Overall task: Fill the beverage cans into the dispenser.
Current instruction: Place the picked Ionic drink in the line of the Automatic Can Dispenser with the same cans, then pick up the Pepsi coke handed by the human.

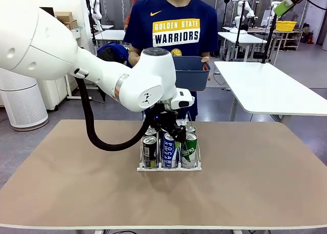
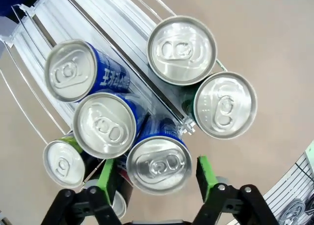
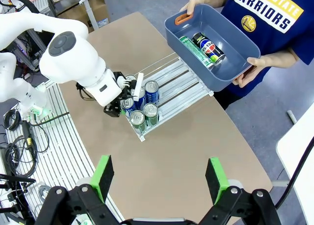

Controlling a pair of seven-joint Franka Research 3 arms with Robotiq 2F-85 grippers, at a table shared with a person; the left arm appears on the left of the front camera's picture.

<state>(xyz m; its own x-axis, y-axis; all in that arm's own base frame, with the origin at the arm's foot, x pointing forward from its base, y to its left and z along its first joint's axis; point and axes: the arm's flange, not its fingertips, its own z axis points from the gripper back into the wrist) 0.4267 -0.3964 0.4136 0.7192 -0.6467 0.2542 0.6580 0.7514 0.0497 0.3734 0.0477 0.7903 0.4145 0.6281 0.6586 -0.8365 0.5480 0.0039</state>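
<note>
Right now your left claw (image 2: 155, 173) stands apart, one green pad on each side of a blue can (image 2: 159, 158) that sits upright in the rack (image 2: 105, 26). From above the pads look just clear of its wall, not pressing. The rack sits mid-table with several cans lined up in its lanes. Two more cans (image 3: 205, 45) lie on their sides in the bin (image 3: 230, 36) that the person (image 3: 274, 18) holds just past the rack's far end. Your right claw (image 3: 159, 178) hangs high over the table (image 3: 196, 146), also spread wide and empty.

Expect these cans to be stiff but thin-walled, fairly heavy if full, with slick painted sides. Grip across the round body, just under the top rim. Squeeze firmly enough to stop slipping, but not so hard that the wall dents.
</note>
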